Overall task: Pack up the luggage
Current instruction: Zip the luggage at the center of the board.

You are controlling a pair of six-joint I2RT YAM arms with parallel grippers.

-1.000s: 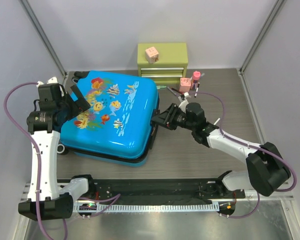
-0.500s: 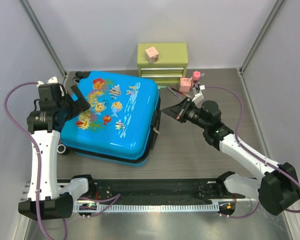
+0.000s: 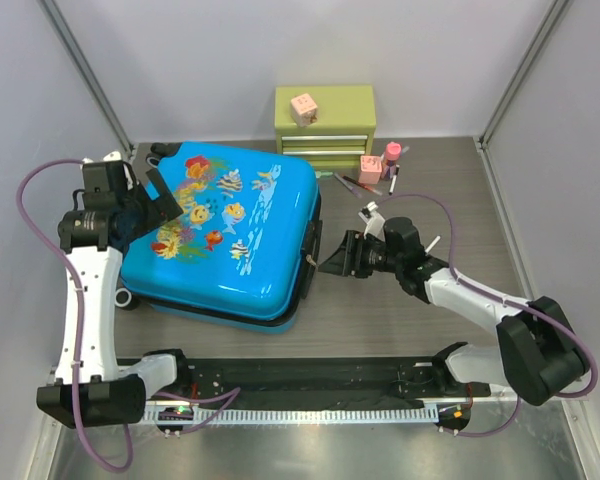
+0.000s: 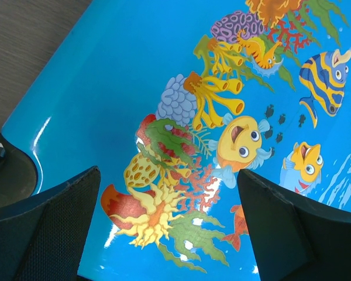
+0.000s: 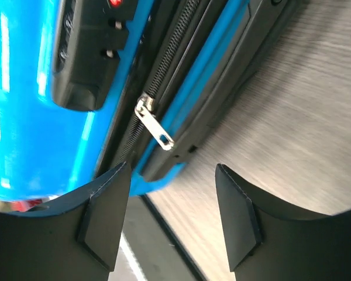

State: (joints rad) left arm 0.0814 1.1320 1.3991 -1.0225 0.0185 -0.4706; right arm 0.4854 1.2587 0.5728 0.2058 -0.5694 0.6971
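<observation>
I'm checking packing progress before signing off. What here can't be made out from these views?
- Inside of the luggage: every view, the closed shell hides it.
- Track beyond the zipper pull: right wrist view, cut off by frame edges; whether it is fully zipped is unclear.
- Pink items by the green chest: top view, too small to identify.

Bright blue hard-shell luggage point(image 3: 225, 235) lies flat, lid closed, left of centre; fish-and-coral print faces up; silver zipper pull point(image 5: 154, 124) hangs on its side.

The luggage point(image 3: 250, 250) is cropped in both wrist views, its left edge is partly covered by the left gripper point(image 3: 160, 205), and the small items point(image 3: 372, 172) beside the green chest point(image 3: 325, 125) cannot be identified.
</observation>
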